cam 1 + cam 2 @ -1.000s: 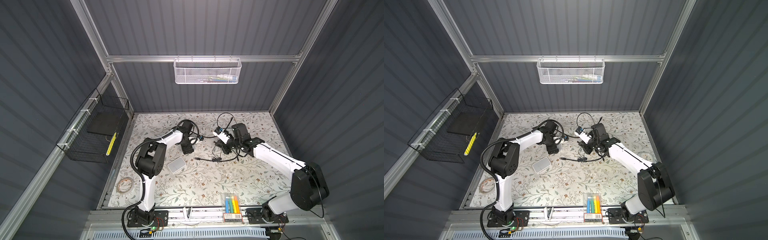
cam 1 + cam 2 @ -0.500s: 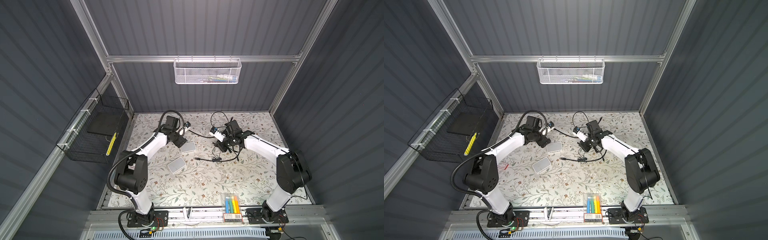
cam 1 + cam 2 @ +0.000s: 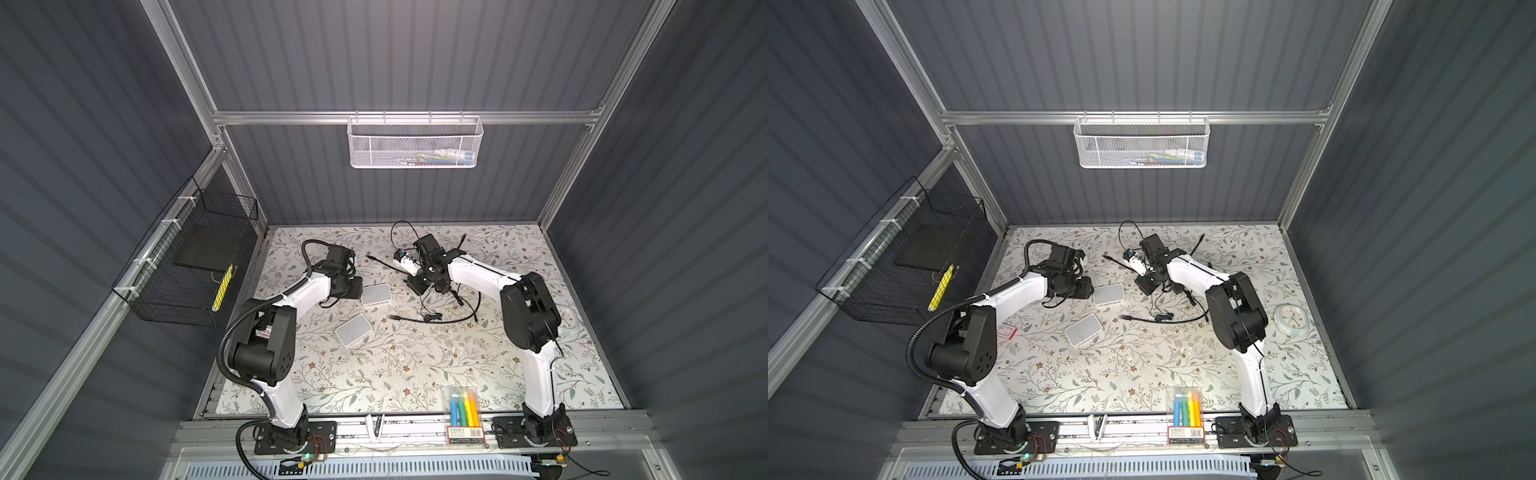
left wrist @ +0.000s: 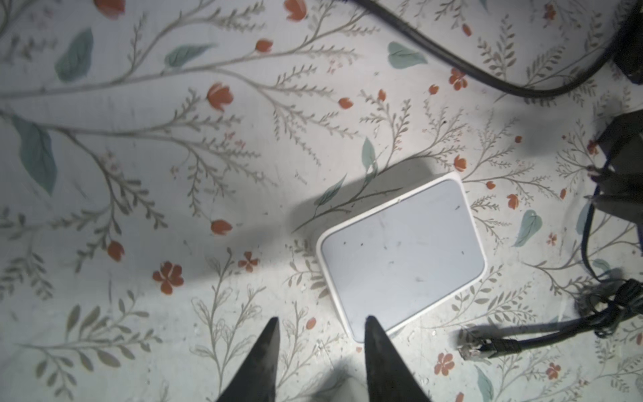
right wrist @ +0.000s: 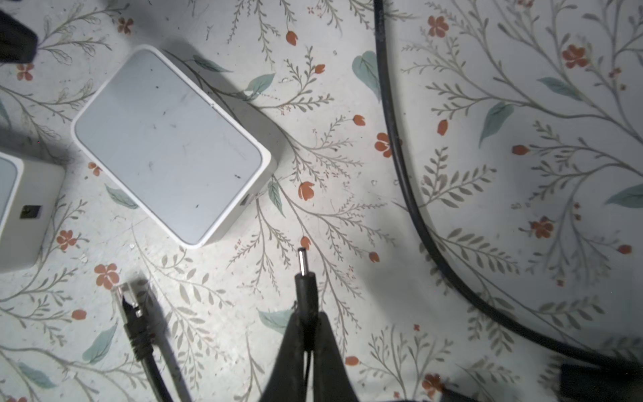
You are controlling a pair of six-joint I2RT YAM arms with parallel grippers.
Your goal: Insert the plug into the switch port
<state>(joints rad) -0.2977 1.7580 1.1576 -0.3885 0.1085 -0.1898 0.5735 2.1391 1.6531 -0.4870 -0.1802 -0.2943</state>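
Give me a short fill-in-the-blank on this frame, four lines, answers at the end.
1. The right gripper is shut on a black ___.
2. ___ white boxes lie on the table.
3. The left gripper holds ___.
4. The basket on the back rail is coloured ___.
Answers: plug; two; nothing; white.

The mat point(image 4: 243, 156) is pale, patterned with green leaves and red flowers. The switch point(image 5: 170, 146) is white with a grey top. The plug point(image 5: 305, 292) is black, silver-tipped; the cable point(image 5: 385, 87) black.
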